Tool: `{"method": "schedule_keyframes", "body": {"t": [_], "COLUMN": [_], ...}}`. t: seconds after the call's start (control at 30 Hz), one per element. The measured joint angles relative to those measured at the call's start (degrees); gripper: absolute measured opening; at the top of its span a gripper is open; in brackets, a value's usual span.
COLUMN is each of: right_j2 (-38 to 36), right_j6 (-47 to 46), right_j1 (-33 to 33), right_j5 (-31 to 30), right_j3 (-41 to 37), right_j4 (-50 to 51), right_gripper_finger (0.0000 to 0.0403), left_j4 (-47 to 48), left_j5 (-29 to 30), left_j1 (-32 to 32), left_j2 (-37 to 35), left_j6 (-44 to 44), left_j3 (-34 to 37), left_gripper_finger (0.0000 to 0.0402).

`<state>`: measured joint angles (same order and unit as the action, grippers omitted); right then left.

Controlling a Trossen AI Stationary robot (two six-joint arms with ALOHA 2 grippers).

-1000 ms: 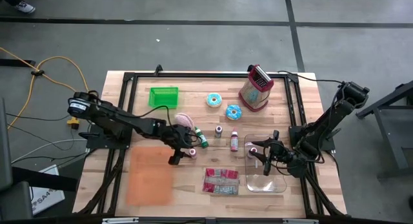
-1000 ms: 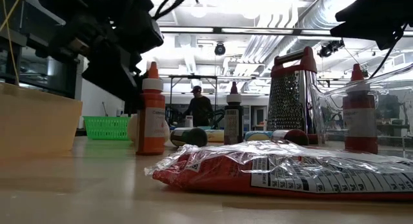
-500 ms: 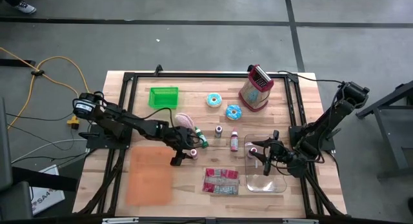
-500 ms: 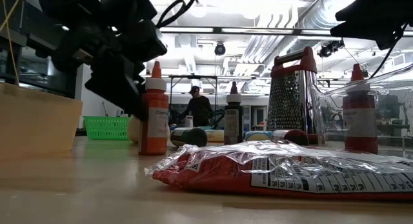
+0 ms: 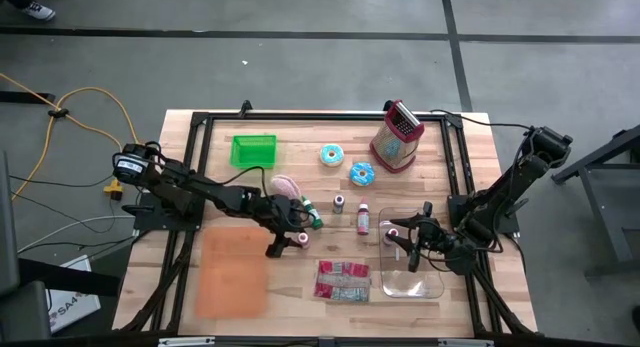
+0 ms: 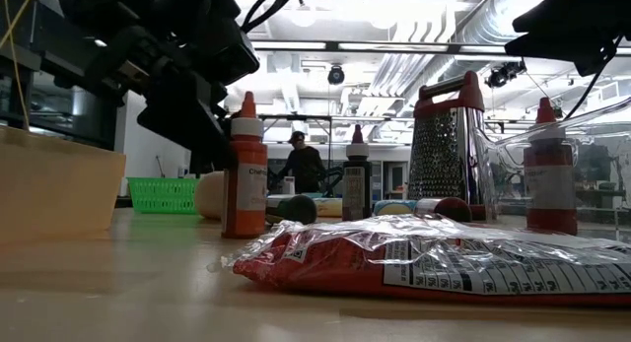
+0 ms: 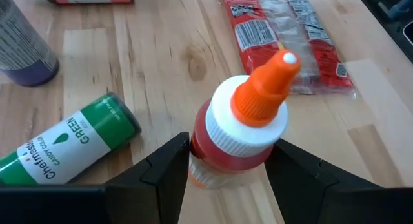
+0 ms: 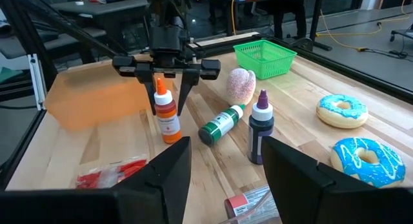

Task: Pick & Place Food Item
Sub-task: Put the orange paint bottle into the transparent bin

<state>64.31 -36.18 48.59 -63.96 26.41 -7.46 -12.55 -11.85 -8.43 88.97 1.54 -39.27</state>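
Left gripper point(image 5: 283, 243): I have it out over the middle of the tabletop point(image 5: 300, 127), its jaws clamped on the orange-capped bottle point(image 7: 242, 127), one finger on each side of the bottle's body just under the white collar.
Orange-capped bottle: it stands upright between my left jaws, base on or just above the wood, I cannot tell which; in the low view the bottle point(image 6: 244, 165) is vertical with the dark arm above and beside it.
Around the bottle: from the bottle in the high view, the green sprinkles jar point(image 5: 312, 216) lies on its side at about 1 o'clock, the red snack packet point(image 5: 342, 280) lies flat at about 4 o'clock, and the orange tray point(image 5: 232, 272) is at about 8 o'clock, just beside the gripper.
Further items: a pink sponge-like piece point(image 5: 285, 187) at 12 o'clock from the bottle, a green basket point(image 5: 253, 149) beyond it, two blue-iced doughnuts point(image 5: 332, 155) and a box grater point(image 5: 397, 135) toward 1 to 2 o'clock.
Right gripper point(image 5: 400, 236): I have it waiting at the right side, jaws apart and holding nothing, above the clear plastic container point(image 5: 412, 283).
Right wrist view: the left gripper point(image 8: 166, 95) and its bottle face me head-on, with a purple-capped bottle point(image 8: 260, 126) standing nearer.
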Motion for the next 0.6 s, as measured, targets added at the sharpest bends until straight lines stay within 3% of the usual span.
{"method": "schedule_keyframes", "body": {"t": [0.3,0.6], "right_j2": [0.0,0.0], "right_j6": [0.0,0.0], "right_j1": [0.0,0.0], "right_j5": [0.0,1.1], "right_j3": [0.0,0.0], "right_j4": [0.0,0.0], "right_gripper_finger": [0.0176,0.0176], "left_j4": [-0.6,-0.6], "left_j5": [0.1,0.1], "left_j1": [0.0,0.0], "left_j2": [0.0,0.0], "left_j6": [0.0,0.0], "left_j3": [0.0,0.0], "left_gripper_finger": [0.0154,0.0149]}}
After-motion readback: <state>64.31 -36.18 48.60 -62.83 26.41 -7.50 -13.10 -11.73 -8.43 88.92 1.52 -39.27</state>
